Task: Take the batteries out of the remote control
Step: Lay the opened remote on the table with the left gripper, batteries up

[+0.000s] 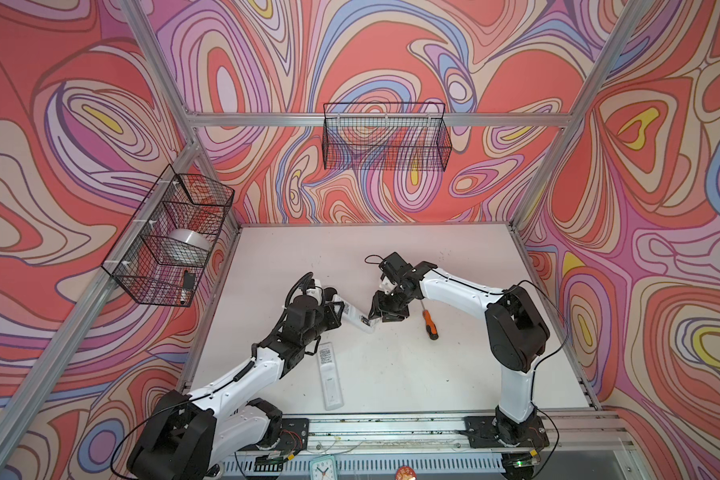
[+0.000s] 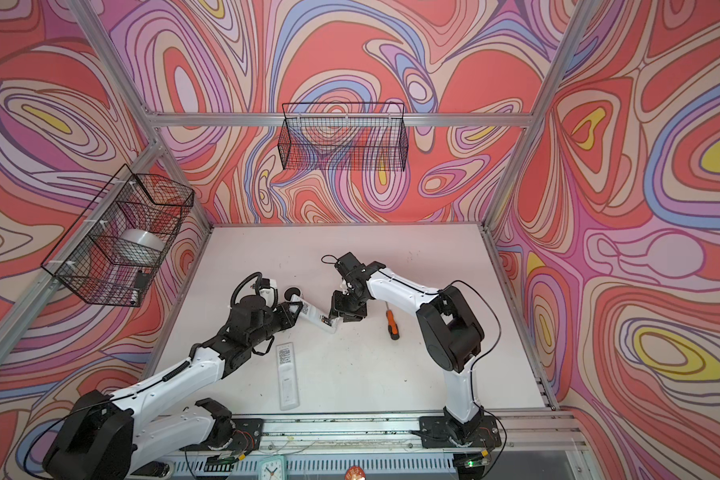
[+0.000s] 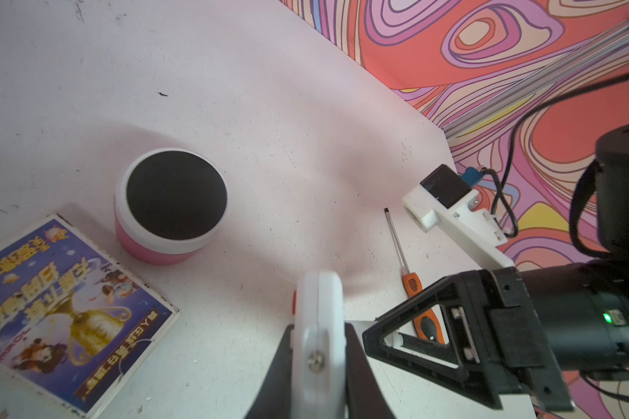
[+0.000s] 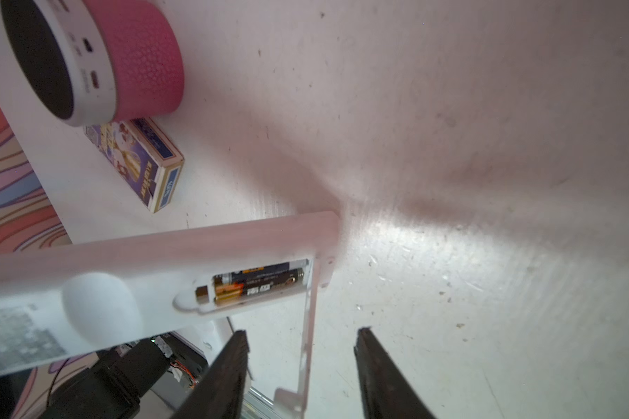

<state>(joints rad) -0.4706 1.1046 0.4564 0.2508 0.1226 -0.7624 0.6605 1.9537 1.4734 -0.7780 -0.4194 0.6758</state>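
Observation:
My left gripper (image 3: 318, 330) is shut on one end of a white remote control (image 4: 160, 261) and holds it slanted above the table; both top views show this (image 1: 356, 318) (image 2: 316, 318). Its battery bay is uncovered, and two black batteries (image 4: 258, 284) lie inside. The thin white battery cover (image 4: 307, 333) hangs down from the bay's end. My right gripper (image 4: 302, 332) stands at that end (image 1: 381, 313), its jaws apart on either side of the cover without touching it.
A second white remote (image 1: 329, 376) lies on the table near the left arm. An orange-and-black screwdriver (image 1: 429, 322) lies beside the right arm. A pink speaker (image 3: 171, 203) and a card box (image 3: 62, 312) sit behind the left gripper. Wire baskets (image 1: 385, 137) (image 1: 167, 237) hang on the walls.

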